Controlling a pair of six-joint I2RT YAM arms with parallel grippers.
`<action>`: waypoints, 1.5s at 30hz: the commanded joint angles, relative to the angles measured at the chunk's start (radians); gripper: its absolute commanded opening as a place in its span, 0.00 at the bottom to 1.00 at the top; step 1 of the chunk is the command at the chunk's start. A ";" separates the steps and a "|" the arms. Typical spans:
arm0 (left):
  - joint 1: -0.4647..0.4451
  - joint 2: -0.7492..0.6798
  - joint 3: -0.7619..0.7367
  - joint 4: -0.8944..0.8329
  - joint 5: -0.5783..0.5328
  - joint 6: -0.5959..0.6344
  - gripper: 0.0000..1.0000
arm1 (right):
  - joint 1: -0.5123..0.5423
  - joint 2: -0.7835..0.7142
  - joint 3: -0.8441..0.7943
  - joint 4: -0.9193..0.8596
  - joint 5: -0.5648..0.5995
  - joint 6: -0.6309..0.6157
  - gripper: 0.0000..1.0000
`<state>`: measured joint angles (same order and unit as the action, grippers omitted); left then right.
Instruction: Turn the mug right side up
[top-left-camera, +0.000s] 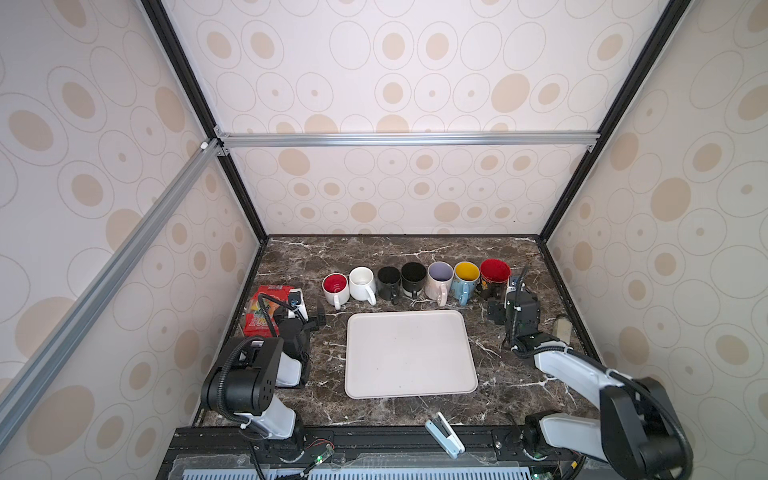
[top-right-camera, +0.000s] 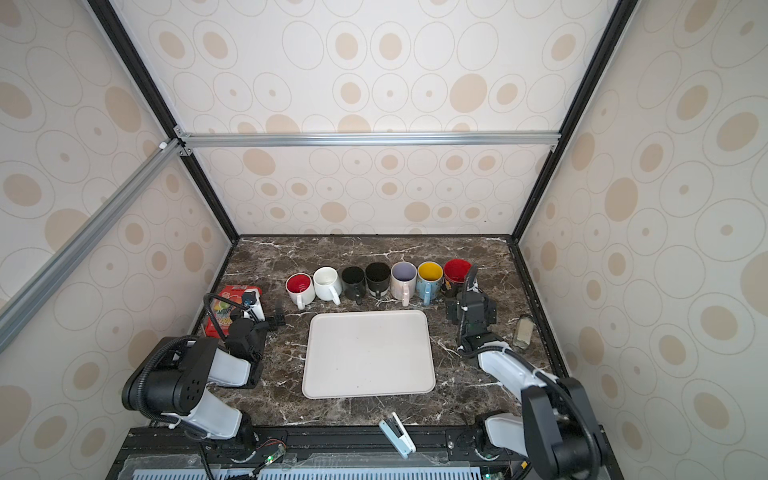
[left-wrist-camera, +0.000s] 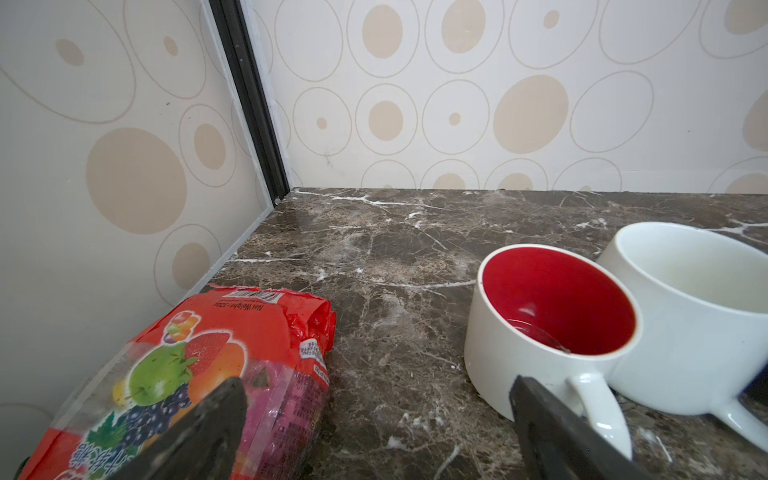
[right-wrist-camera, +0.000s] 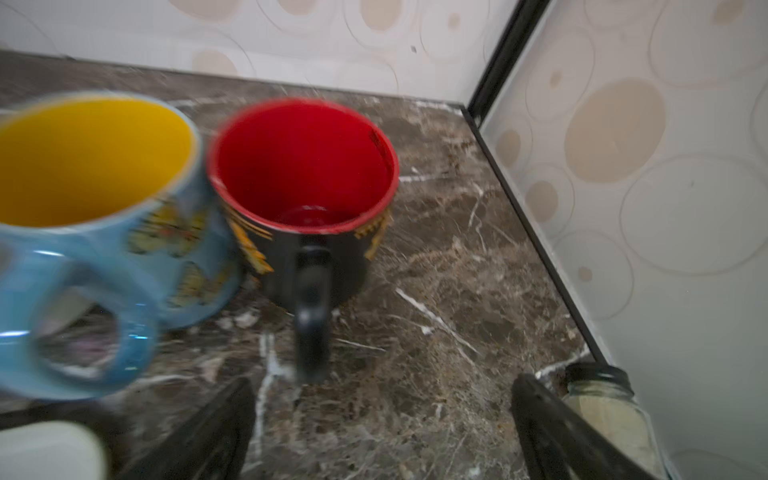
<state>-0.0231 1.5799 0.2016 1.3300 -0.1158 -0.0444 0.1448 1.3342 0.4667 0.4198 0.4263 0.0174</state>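
Hovering with jaws spread and empty just in front of the black mug (right-wrist-camera: 303, 199), upright near the counter's (top-left-camera: 415, 249) back right corner, the right gripper (right-wrist-camera: 380, 432) should back away cleanly, sparing the handle.

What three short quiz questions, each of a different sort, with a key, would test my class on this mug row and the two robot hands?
1. True or false: every mug in the row stands with its opening upward.
2. How many mugs stand in the row behind the tray?
3. Which lies beside the left hand? A) the snack packet B) the glass jar C) the stapler

Key
1. True: from the white mug with red inside to the black mug with red inside, all show open mouths.
2. Seven.
3. A. The jar is by the right hand; both hands are open and hold nothing.
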 joint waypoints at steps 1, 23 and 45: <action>0.006 -0.006 0.019 0.026 0.025 0.014 1.00 | -0.045 0.146 -0.101 0.452 -0.130 -0.010 0.98; 0.004 -0.001 0.030 0.013 0.057 0.033 1.00 | -0.063 0.208 -0.065 0.419 -0.105 0.018 1.00; 0.004 0.017 0.057 -0.023 0.063 0.036 1.00 | -0.061 0.204 -0.063 0.412 -0.104 0.015 1.00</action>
<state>-0.0231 1.5814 0.2150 1.3178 -0.0677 -0.0357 0.0845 1.5467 0.3878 0.8352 0.3111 0.0360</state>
